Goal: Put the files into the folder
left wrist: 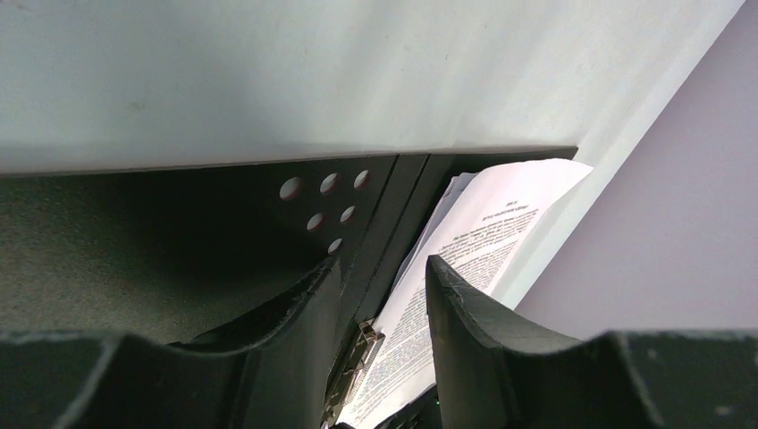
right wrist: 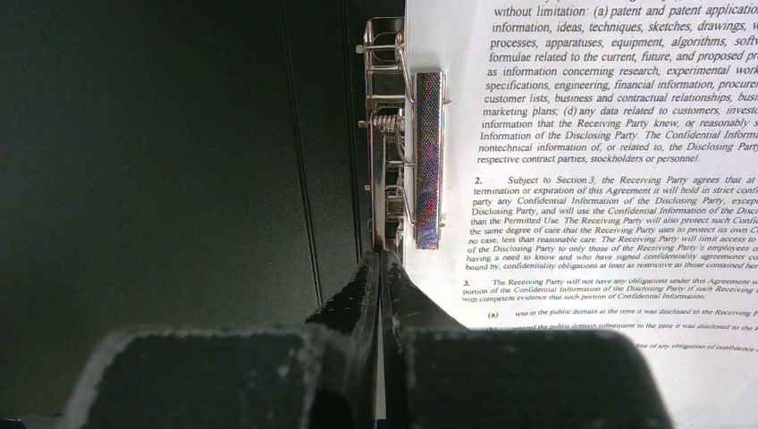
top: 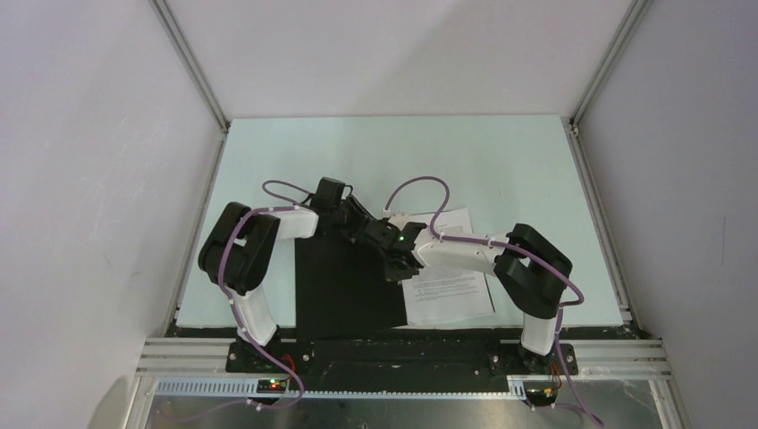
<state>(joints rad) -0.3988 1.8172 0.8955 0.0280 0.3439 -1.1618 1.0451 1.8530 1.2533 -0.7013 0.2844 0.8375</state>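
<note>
The folder (top: 344,286) lies open, black inside up, with its left cover bare. The files (top: 451,290), white printed sheets, lie on its right half, slightly fanned. My right gripper (top: 400,265) is at the spine. In the right wrist view its jaws (right wrist: 381,259) are shut on the near end of the thin lever of the metal spine clip (right wrist: 427,152), whose bar lies on the left edge of the files (right wrist: 608,179). My left gripper (top: 380,234) hovers open just beyond it. In the left wrist view it (left wrist: 383,277) straddles the spine and clip (left wrist: 362,344), empty.
The pale table (top: 501,170) stretches behind and to both sides of the folder. White enclosure walls with aluminium posts (top: 192,63) surround it. The two arms meet over the folder's spine, their wrists close together. The folder's near edge reaches the table's front edge (top: 357,329).
</note>
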